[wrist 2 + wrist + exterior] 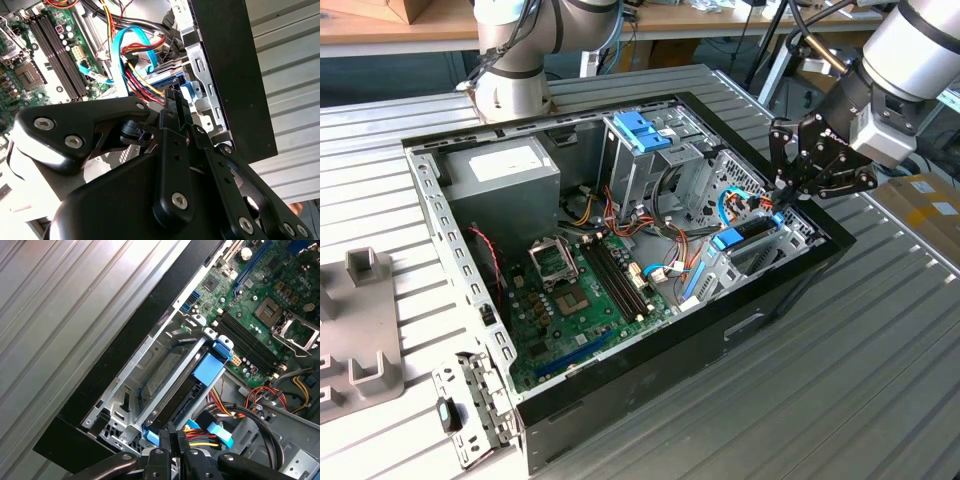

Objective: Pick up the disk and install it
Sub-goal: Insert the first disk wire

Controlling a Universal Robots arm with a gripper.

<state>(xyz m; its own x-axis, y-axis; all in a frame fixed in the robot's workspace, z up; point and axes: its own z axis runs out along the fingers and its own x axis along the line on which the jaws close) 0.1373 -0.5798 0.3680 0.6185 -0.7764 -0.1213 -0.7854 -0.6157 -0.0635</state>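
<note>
The disk point(745, 234) stands on edge in the drive bay at the open computer case's point(650, 345) corner on the exterior view's right, its blue frame tab toward the motherboard. In the first wrist view the disk point(170, 371) lies inside the silver bay cage, its labelled face partly showing. My gripper point(780, 207) hangs over the disk's outer end with its fingers nearly together, most likely with something thin between them. In both wrist views the gripper point(171, 435) point(176, 102) sits right at the disk's blue end, beside the cable bundle.
Red, yellow and blue cables point(745, 200) crowd the bay next to the fingers. A motherboard point(580, 290), a grey power supply box point(500, 170) and a blue-latched cage point(642, 130) fill the case. Another arm's base point(515, 70) stands behind. A grey fixture point(360, 310) lies on the exterior view's left.
</note>
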